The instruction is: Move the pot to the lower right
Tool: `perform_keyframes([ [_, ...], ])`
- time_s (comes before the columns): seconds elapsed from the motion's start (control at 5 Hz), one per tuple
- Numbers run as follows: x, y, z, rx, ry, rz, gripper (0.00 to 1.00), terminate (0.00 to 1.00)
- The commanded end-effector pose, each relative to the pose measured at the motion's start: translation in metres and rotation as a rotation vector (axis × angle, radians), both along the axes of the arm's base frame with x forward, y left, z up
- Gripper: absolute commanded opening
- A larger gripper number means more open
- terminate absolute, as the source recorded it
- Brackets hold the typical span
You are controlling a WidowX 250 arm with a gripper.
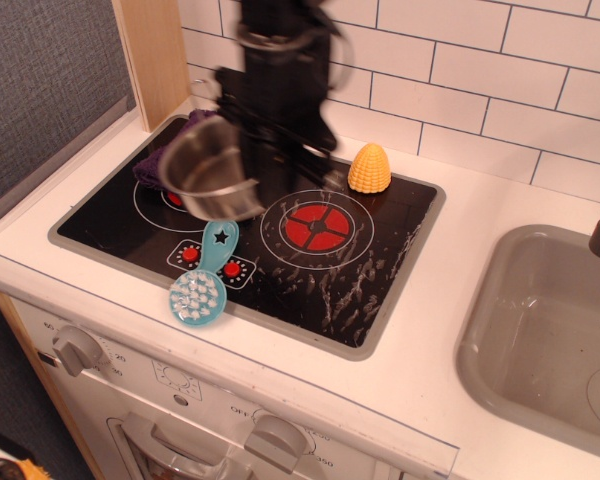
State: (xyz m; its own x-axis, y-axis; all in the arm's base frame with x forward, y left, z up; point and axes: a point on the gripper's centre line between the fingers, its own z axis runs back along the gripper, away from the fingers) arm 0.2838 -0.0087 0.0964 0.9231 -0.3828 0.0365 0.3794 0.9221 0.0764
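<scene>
The pot is a small shiny steel pot, held in the air above the stove top between the left burner and the right red burner. It is blurred by motion. My gripper is black and comes down from the top of the view. It is shut on the pot's right rim. The fingertips are blurred and partly hidden behind the pot.
The black stove top holds a purple cloth at the back left, a yellow corn cob at the back and a blue brush at the front. A grey sink lies to the right. White knobs sit below.
</scene>
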Motion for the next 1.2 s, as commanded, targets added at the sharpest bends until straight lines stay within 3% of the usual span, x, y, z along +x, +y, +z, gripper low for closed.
perform_keyframes([
  [0.0, -0.004, -0.071, -0.026, 0.006, 0.029, -0.055, 0.0, 0.0],
  [0.4, 0.0, -0.079, -0.069, 0.056, 0.135, -0.062, 0.0, 0.0],
  [0.6, -0.003, -0.078, -0.068, 0.045, 0.131, -0.065, 1.0, 0.0],
  [1.0, -0.016, -0.084, -0.003, -0.04, -0.094, -0.022, 1.0, 0.0],
])
